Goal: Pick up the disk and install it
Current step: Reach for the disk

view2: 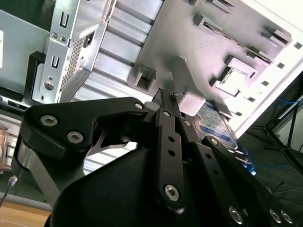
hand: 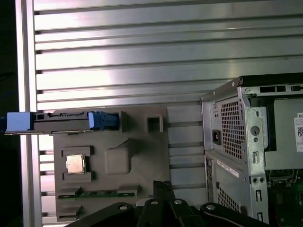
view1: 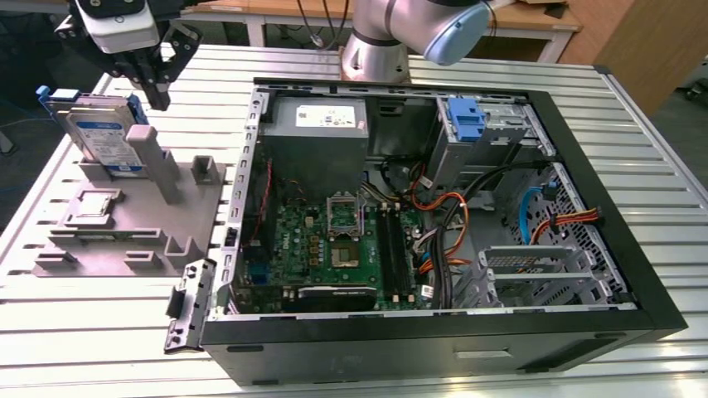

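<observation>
The disk (view1: 105, 133) stands on edge on the grey holder (view1: 133, 224), at the exterior view's left. It sits in its blue frame and leans against a tall grey post (view1: 149, 162). The first wrist view shows the disk (hand: 61, 122) edge-on along one side of the holder (hand: 142, 156), with a small square chip (hand: 75, 163) resting in a pocket nearby. In the second wrist view its blue-and-white label (view2: 215, 123) shows just past the top of the post (view2: 191, 101).

My claw (view1: 157, 98) hangs over the holder, its tips just beside the top of the post and the upper edge of the disk. I cannot tell whether they touch either one. In both wrist views my fingers (view2: 165, 123) (hand: 163, 194) lie pressed together with nothing between them.

The open computer case (view1: 443, 332) lies on the slatted metal table (view1: 89, 332), right beside the holder. Inside it are a grey power box (view1: 315, 116) and another blue frame (view1: 467, 124) at the far side.
</observation>
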`<state>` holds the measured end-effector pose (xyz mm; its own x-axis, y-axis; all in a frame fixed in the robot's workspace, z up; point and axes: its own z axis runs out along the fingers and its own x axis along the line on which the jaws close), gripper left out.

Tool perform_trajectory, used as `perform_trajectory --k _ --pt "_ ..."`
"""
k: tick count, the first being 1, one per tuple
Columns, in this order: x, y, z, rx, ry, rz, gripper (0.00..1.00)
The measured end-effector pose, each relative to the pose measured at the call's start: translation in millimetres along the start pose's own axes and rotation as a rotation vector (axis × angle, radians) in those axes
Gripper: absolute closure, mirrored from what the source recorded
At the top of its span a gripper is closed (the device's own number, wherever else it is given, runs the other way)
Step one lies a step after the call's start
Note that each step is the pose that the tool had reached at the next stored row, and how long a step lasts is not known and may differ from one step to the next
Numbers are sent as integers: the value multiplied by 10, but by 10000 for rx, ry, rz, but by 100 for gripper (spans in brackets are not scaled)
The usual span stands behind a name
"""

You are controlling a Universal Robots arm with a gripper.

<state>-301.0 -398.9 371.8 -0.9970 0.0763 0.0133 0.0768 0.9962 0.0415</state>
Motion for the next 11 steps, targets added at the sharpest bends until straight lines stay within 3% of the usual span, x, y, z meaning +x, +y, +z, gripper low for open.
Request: perform_trajectory --k 11 --pt "105 -9 8 0 0 0 90"
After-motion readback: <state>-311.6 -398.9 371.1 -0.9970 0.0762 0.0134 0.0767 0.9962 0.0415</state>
